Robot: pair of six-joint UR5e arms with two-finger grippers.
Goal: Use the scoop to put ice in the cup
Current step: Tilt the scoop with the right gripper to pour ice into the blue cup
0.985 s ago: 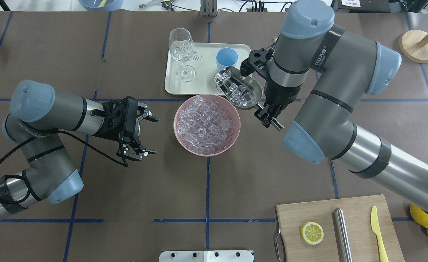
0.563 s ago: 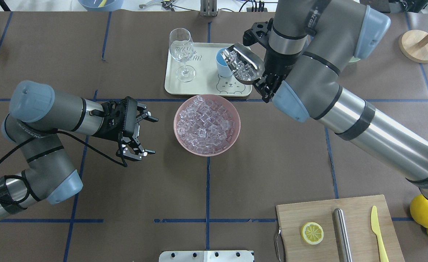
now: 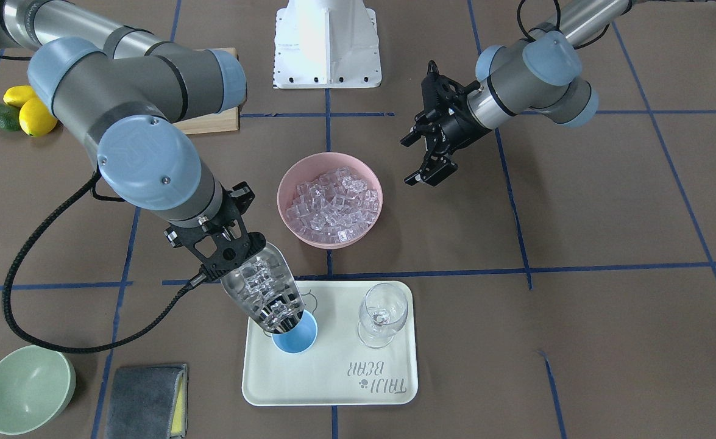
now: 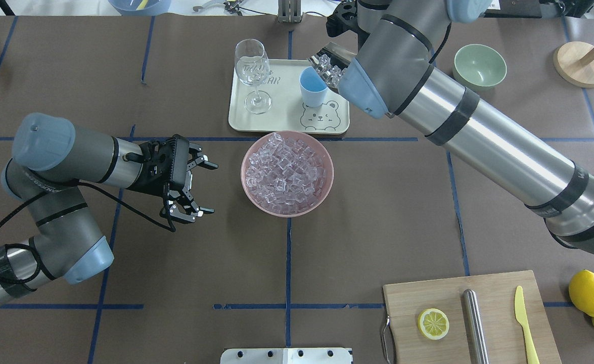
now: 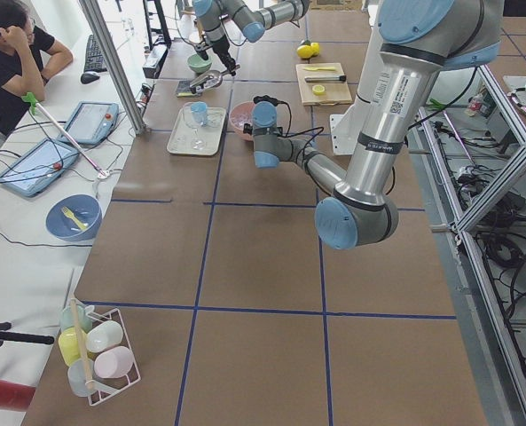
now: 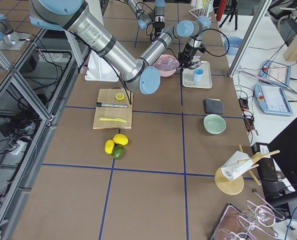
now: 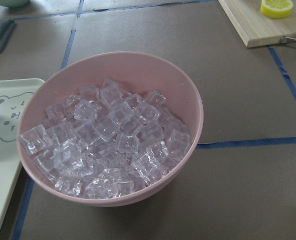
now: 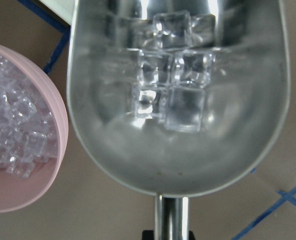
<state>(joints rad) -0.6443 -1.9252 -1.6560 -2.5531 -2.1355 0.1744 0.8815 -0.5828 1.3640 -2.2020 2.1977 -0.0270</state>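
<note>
My right gripper (image 3: 222, 253) is shut on the handle of the steel scoop (image 3: 263, 286). The scoop is held nearly level, with its lip well above the light-blue cup (image 3: 295, 338). Several ice cubes (image 8: 170, 90) lie in the scoop's trough (image 8: 177, 150). In the overhead view the scoop (image 4: 329, 68) is just right of the cup (image 4: 313, 87), partly hidden by the arm. A pink bowl (image 4: 244, 162) full of ice (image 4: 284, 172) stands in front of the tray. My left gripper (image 4: 212, 189) is open and empty, left of the bowl and pointing at it.
The cup stands on a cream tray (image 4: 276, 119) beside a clear stemmed glass (image 4: 252, 71). A pale green bowl (image 4: 479, 65) is at the back right, with a grey cloth (image 3: 144, 401) near it. A cutting board (image 4: 499, 313) holds a lemon slice, a steel cylinder and a knife.
My right arm has carried the loaded scoop from beside the pink bowl's right rim back over the tray toward the cup. The left arm has barely moved.
</note>
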